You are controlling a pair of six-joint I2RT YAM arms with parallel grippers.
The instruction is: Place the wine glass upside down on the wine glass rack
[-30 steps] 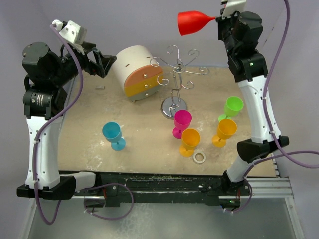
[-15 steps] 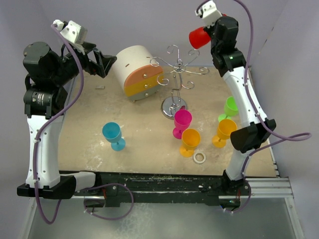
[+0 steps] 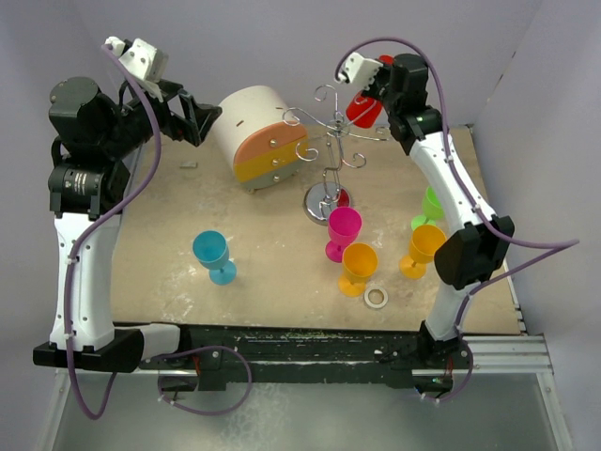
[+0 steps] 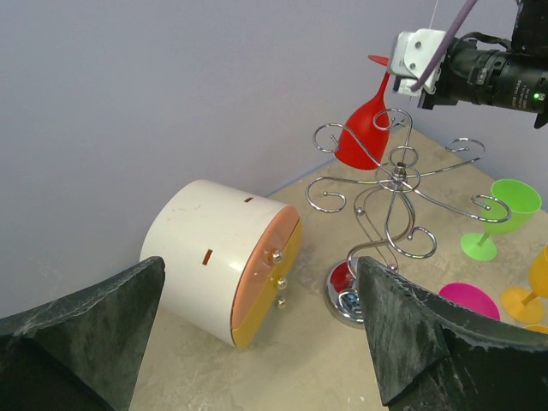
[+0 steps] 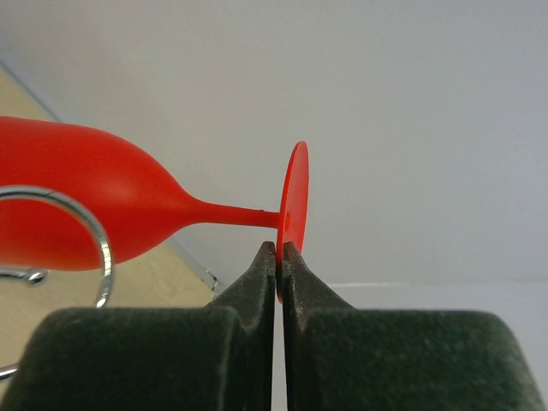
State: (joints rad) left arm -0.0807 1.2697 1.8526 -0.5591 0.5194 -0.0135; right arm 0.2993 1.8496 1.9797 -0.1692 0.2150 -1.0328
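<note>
**Nearly there: glass inverted at the rack, not yet hung**

The red wine glass (image 3: 362, 110) is in the air at the far right side of the wine glass rack (image 3: 331, 127). The right gripper (image 5: 279, 257) has its fingers pressed together on the rim of the glass's foot. The left wrist view shows the glass tilted, with its bowl down and its foot up, and the bowl sits among the rack's far curled arms. In the right wrist view one chrome curl crosses in front of the bowl. I cannot tell whether the stem has entered a curl.

As I judge it, picking up, lifting and turning the glass over are done. What is left is to slide the stem into a spiral arm so the foot rests on the wire, then let go and back away.

The left gripper (image 3: 199, 122) hangs spread and holding nothing at the far left, near the white-and-orange drawer box (image 3: 258, 136). The blue glass (image 3: 213, 254), the pink glass (image 3: 343, 230) and the green glass (image 3: 437, 202) stand upright on the table (image 3: 263, 235).
</note>
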